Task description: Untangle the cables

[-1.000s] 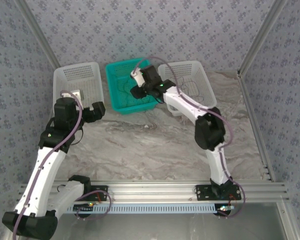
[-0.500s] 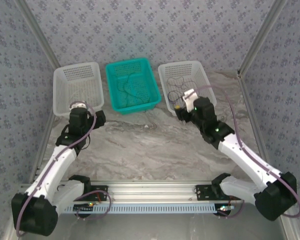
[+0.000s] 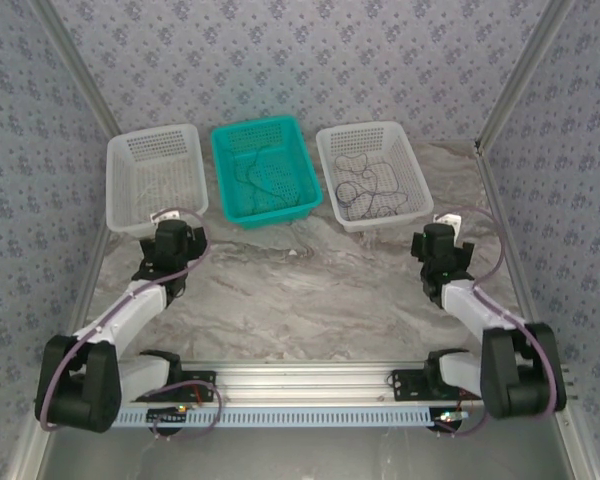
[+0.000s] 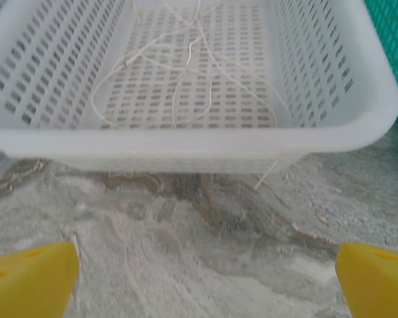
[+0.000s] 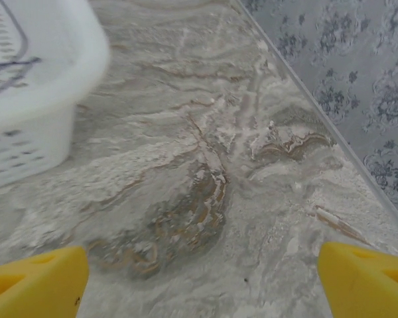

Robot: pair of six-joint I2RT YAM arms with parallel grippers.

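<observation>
Thin dark cables [image 3: 365,185] lie loosely coiled in the right white basket [image 3: 365,127]. More thin dark and green cables [image 3: 255,175] lie in the teal basket [image 3: 255,125]. A pale thin cable [image 4: 186,66] loops across the floor of the left white basket [image 4: 186,140], and one end pokes out through its front wall. My left gripper [image 4: 209,278] is open just in front of that basket, its yellow fingers [image 4: 30,278] wide apart over bare table. My right gripper [image 5: 205,278] is open and empty over the table, below and right of the right basket [image 5: 26,126].
The three baskets stand in a row at the back of the marble-patterned table [image 3: 300,290]. Both arms are folded low near the table's sides, the left one [image 3: 170,240] and the right one [image 3: 442,240]. A patterned wall [image 5: 358,86] runs close along the right.
The right arm pulled back from the teal basket to the near right and folded down, its jaws spreading wider. The left arm lowered and folded in front of the left basket.
</observation>
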